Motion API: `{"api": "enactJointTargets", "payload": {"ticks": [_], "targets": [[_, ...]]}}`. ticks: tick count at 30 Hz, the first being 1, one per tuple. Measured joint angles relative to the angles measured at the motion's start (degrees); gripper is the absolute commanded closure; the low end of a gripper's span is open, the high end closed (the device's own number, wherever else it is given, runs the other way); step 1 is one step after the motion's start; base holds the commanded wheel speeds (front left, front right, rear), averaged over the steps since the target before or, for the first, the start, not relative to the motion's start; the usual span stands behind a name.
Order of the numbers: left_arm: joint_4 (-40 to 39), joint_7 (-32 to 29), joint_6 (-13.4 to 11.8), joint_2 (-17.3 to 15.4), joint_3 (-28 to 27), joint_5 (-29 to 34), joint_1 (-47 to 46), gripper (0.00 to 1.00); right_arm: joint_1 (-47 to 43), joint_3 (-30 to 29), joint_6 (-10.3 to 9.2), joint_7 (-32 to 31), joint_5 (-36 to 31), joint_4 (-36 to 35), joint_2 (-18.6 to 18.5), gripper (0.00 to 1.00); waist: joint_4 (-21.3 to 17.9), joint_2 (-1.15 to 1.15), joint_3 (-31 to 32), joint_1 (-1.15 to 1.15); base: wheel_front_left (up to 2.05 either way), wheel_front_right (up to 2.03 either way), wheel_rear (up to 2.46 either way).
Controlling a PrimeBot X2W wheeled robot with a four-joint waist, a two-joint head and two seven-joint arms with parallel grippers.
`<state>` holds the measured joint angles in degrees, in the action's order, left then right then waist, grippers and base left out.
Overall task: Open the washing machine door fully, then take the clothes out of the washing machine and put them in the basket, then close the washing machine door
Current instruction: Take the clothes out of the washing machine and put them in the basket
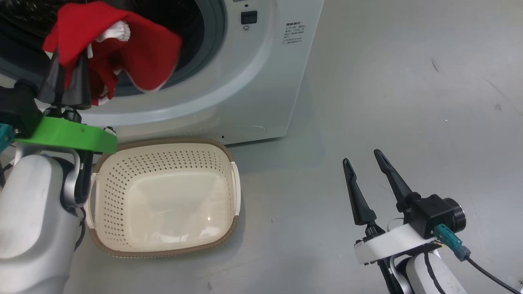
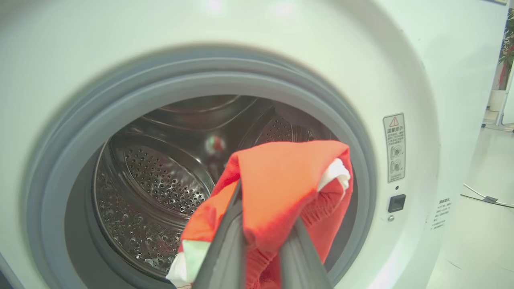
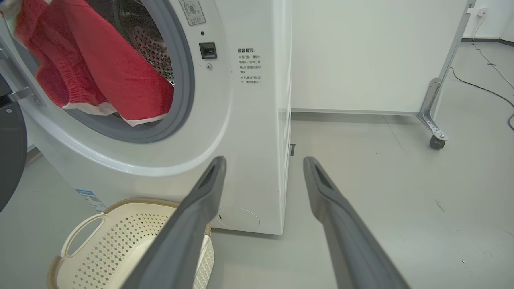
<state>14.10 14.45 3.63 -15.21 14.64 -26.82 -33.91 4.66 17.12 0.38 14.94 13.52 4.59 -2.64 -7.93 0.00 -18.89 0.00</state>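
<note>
My left gripper (image 1: 65,67) is shut on the red clothes (image 1: 135,49), which hang with white trim in front of the washing machine's (image 1: 253,90) open mouth. In the left wrist view the gripper (image 2: 265,228) has its fingertips buried in the clothes (image 2: 281,180), with the steel drum (image 2: 152,188) behind. The cream basket (image 1: 163,143) stands empty on the floor below the machine's front. The dark edge of the washing machine door (image 3: 8,160) shows swung open at the left. My right gripper (image 1: 361,157) is open and holds nothing, out over the floor to the right of the basket (image 3: 82,237).
A white panel on a metal leg with a caster (image 3: 435,140) stands behind and to the right of the machine. A black cable (image 3: 482,86) runs along the floor there. Grey floor (image 1: 408,102) stretches to the right of the machine.
</note>
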Motion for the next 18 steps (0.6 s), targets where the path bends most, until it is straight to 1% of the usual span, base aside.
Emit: {"api": "enactJointTargets", "payload": {"ticks": [9, 11, 18], "targets": [[-5.9, 0.0, -2.82, 1.48, -0.7, 1.62, 4.04, 1.0, -4.08, -0.82, 0.57, 0.0, 0.0, 0.26, -0.21, 0.0, 1.63, 0.0, 5.79, 0.0, 0.0, 0.0, 0.0], [-7.16, 0.0, -2.96, 1.67, -0.74, 1.78, 5.0, 1.0, -4.71, -1.19, 0.57, 0.0, 0.0, 0.27, -0.21, 0.0, 2.07, 0.0, 6.76, 0.0, 0.0, 0.0, 0.0], [-11.04, 0.01, -4.95, 2.21, -0.93, 3.28, 8.7, 1.0, -6.91, -1.79, 1.09, -0.01, 0.01, 0.21, -0.18, 0.0, 3.77, 0.0, 9.47, 0.0, 0.0, 0.0, 0.0]]}}
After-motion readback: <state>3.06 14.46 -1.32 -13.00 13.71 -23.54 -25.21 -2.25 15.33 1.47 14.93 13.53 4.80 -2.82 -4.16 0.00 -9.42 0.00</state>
